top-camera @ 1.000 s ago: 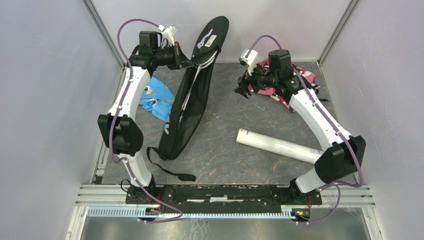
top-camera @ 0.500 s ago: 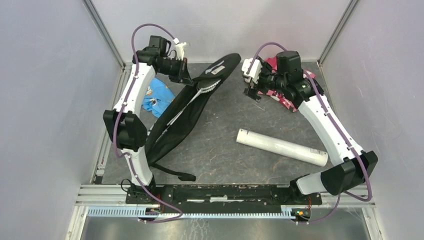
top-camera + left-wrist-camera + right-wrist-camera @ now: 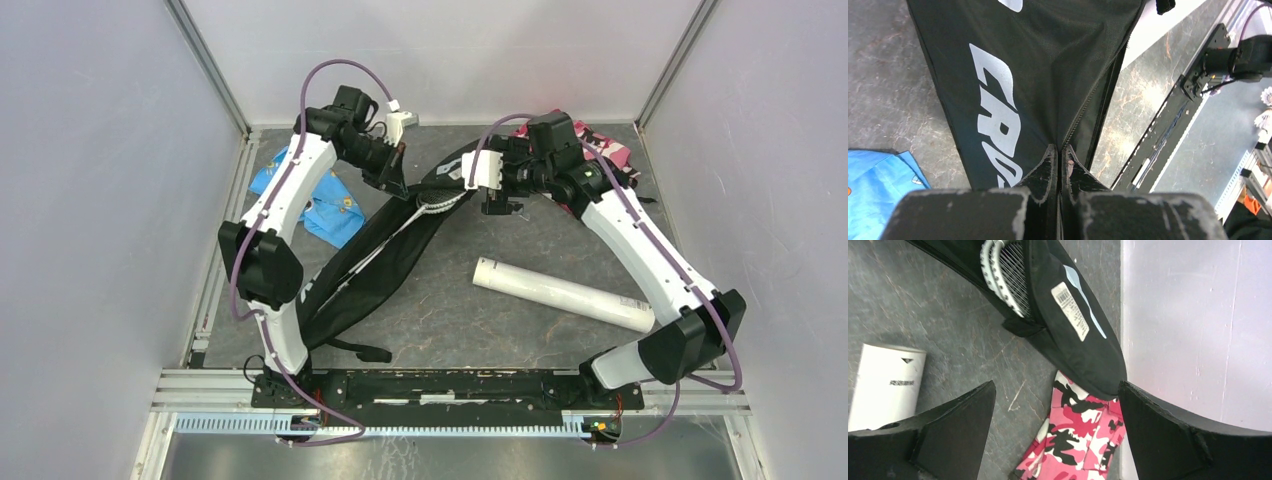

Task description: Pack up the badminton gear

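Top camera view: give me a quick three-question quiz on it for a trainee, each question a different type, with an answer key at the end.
1. True or false: the left gripper is shut on the racket bag.
2. The racket heads are: A) inside the bag's open end, B) on the blue cloth, C) on the pink cloth.
3. Which piece of gear lies on the table outside the bag?
Key: 1 true; 2 A; 3 the white tube.
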### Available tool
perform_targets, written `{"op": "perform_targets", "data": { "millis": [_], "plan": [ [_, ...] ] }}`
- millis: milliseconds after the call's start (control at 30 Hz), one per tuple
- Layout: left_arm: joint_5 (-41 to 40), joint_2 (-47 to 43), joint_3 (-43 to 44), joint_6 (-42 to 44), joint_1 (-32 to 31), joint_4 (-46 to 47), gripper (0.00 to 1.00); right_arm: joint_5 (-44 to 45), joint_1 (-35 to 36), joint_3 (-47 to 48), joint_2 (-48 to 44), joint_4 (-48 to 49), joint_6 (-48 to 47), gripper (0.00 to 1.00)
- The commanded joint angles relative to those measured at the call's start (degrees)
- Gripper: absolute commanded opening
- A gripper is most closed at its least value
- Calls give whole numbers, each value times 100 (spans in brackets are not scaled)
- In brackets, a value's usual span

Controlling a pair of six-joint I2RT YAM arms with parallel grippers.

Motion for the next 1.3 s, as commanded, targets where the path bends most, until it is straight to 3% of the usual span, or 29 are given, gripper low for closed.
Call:
{"op": "perform_targets", "data": {
  "millis": [0,467,867,1167,1267],
  "plan": [
    [211,-501,31,374,-190,-181,2,536,51,136,129,-120,-650,98],
    [364,-515,5,578,-437,-417,2,1243,260,81,800,-372,-1289,95],
    [485,-265,257,873,-437,-711,2,1534,274,-432,1075,116,-1341,71],
    [215,-156,318,1000,-435,-701,2,1346,270,-480,936,48,-1287,40],
    [-42,-104,391,1037,-427,-628,2,1117,234,-461,827,-136,-1243,36]
  ]
}}
